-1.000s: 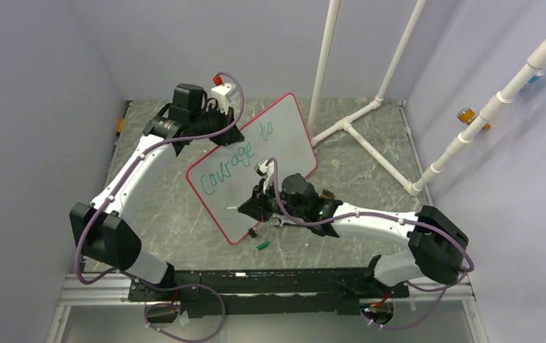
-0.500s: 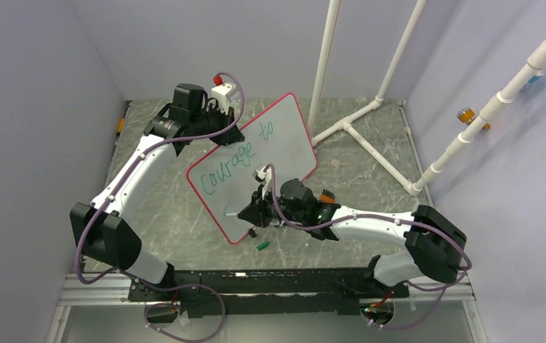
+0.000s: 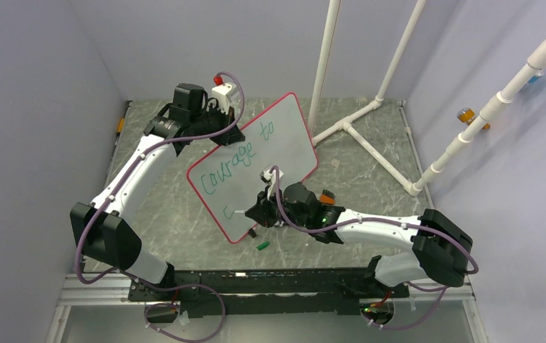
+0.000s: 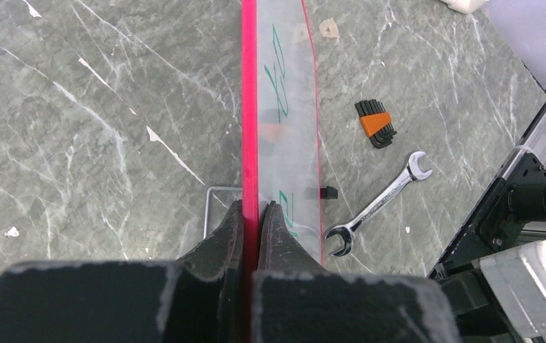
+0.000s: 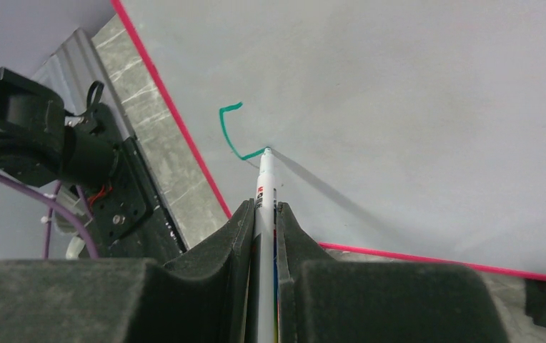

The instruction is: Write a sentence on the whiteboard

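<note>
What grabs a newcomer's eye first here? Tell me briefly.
The red-rimmed whiteboard at the centre of the table, green lettering "Courage to" slanting across it, its rim clamped by the left pincer. Toward its near edge the right pincer presses a marker to the board, at the end of a short green stroke.

The whiteboard (image 3: pixel 288 146) is slanting down from the left hand (image 4: pixel 250 214), which is clamping its rim, toward the surface (image 3: pixel 370 179). The right hand (image 5: pixel 265 214) is hovering over the board's lower end, gripping a marker (image 5: pixel 266 179) whose tip is touching the board. The sentence (image 3: pixel 231 163) is running between the two hands, with a separate stroke (image 5: pixel 234 132) sitting just left of the tip. A wrench (image 4: pixel 379 204) and hex keys (image 4: pixel 375 125) are lying on the surface to the left hand's right.
</note>
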